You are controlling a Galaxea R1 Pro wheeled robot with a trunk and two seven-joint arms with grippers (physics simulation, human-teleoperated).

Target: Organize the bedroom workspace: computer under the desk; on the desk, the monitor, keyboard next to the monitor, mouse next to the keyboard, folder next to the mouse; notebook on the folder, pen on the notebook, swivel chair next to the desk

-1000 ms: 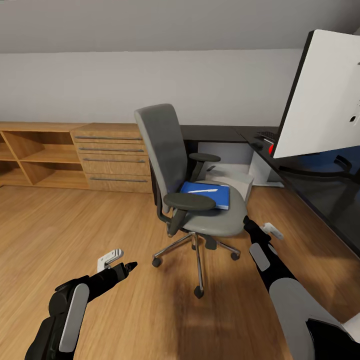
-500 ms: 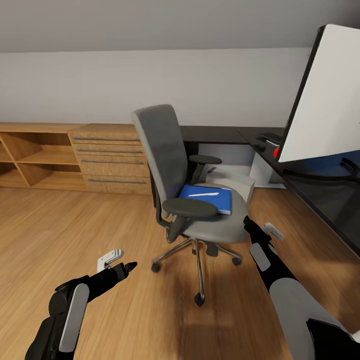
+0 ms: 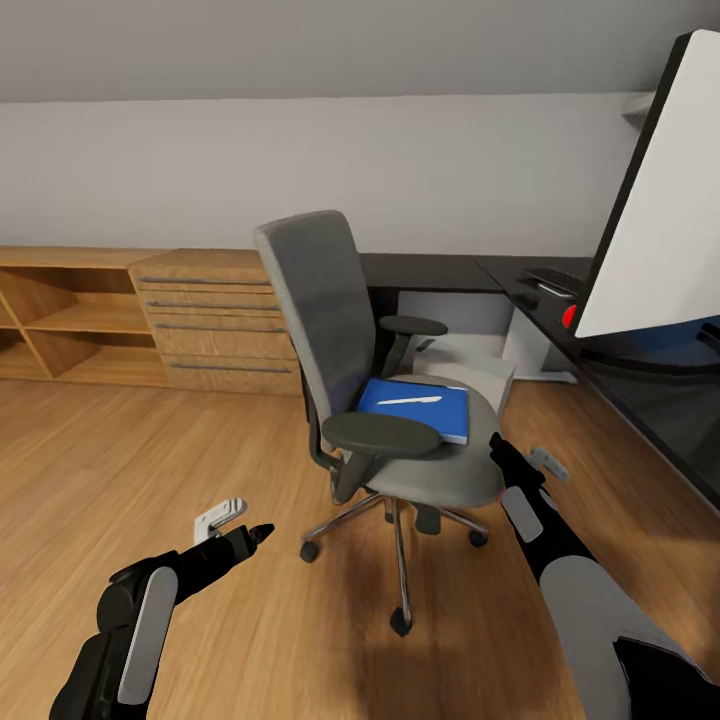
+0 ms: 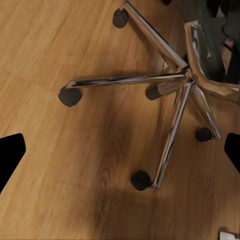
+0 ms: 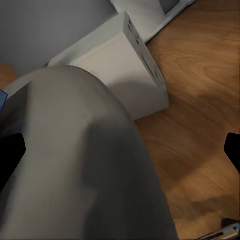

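Head view: the right end effector (image 3: pixel 520 462) is seen just beside the front edge of the swivel chair (image 3: pixel 400 420) seat, empty, with its fingers spread, as the right wrist view confirms by the dark tips at both picture edges. The left end effector (image 3: pixel 240 525) is held low over the wooden floor (image 3: pixel 120 470), well apart from the chair, likewise spread and carrying nothing; the chrome five-star base (image 4: pixel 175 90) is seen along its fingers. The folder (image 3: pixel 420 407) is found flat on the seat, with the pen (image 3: pixel 410 399) lying on top of it. The computer (image 5: pixel 125 65) is seen on the floor behind the chair, near the tabletop (image 3: pixel 640 390), on which the monitor (image 3: pixel 665 200) stands.

The folder's pick-up is judged to be the step in hand. The right end effector would best be raised above seat height and brought in over the open front edge, so that the chair is not pushed on its castors. A level lift is advised, since the pen is likely to roll off.
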